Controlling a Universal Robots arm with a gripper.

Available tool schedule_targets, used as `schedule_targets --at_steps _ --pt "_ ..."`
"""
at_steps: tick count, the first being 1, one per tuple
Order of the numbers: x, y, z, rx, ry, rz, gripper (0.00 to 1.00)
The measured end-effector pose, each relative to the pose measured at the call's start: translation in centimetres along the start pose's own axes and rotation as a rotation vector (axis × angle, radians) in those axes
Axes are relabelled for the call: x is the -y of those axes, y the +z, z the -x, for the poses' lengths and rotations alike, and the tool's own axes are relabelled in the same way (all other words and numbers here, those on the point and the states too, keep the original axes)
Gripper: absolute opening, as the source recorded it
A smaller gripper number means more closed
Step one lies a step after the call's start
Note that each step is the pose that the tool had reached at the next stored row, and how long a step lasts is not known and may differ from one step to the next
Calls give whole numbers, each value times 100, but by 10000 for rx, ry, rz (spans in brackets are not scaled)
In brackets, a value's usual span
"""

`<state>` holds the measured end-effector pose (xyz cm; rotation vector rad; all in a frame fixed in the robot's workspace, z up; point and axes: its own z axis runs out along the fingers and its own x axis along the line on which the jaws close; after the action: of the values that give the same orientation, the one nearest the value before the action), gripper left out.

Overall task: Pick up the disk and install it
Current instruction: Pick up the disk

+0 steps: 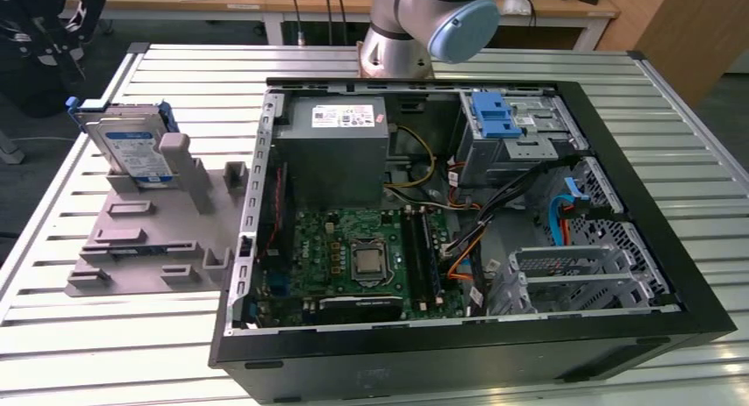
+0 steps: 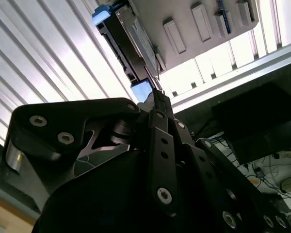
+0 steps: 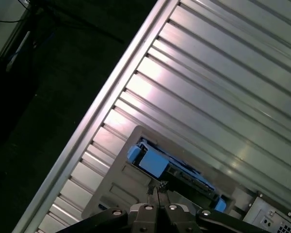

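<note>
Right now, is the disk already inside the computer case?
No, the disk stands in the grey holder on the table, outside the case, at the exterior view's left.

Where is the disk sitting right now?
The disk stands on edge in the grey holder on the slatted table, at the exterior view's left, beside the open computer case and outside it.

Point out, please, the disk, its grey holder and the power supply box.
disk (image 1: 126, 150): exterior view, its labelled face.
grey holder (image 1: 146, 232): exterior view, its flat base.
power supply box (image 1: 333, 171): exterior view, its grey top.
</note>
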<state>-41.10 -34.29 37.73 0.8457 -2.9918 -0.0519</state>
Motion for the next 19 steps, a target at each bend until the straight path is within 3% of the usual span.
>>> schedule_targets --at_steps 19 --pt "0 0 -1 -46 -1334 -35 11"
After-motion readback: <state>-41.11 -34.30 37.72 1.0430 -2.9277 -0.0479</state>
